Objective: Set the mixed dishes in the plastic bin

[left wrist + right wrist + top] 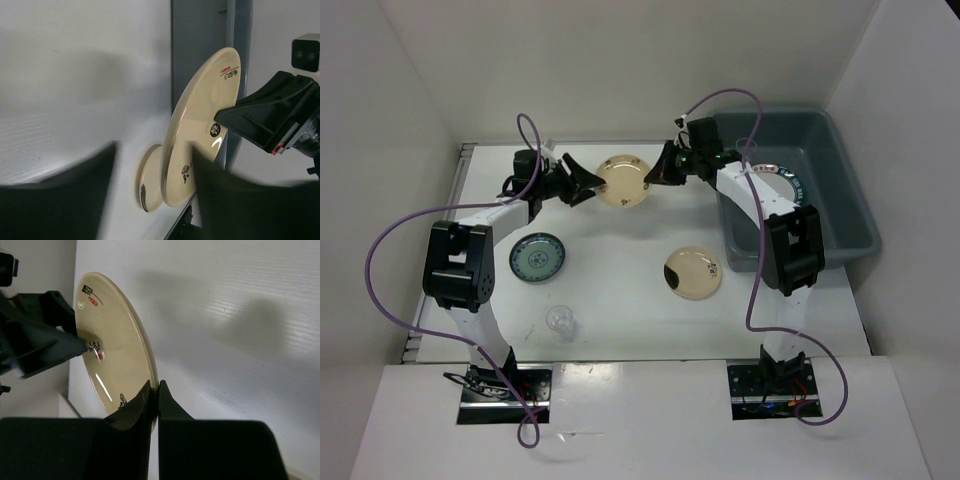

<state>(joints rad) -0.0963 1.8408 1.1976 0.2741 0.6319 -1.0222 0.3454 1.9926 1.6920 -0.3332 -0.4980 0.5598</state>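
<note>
A small cream plate (623,180) hangs on edge above the far middle of the table. My right gripper (658,172) is shut on its right rim, and in the right wrist view the jaws (155,386) pinch the rim of the plate (112,350). My left gripper (588,183) is open, its fingers spread around the plate's left edge (200,125). A second cream plate (693,272), a teal patterned plate (537,257) and a clear cup (561,321) lie on the table. The grey-blue plastic bin (840,200) stands at the right and holds a white plate with a teal-and-red rim (785,183).
White walls close in the table at the back and both sides. The right arm reaches across the bin's left wall. Purple cables loop above both arms.
</note>
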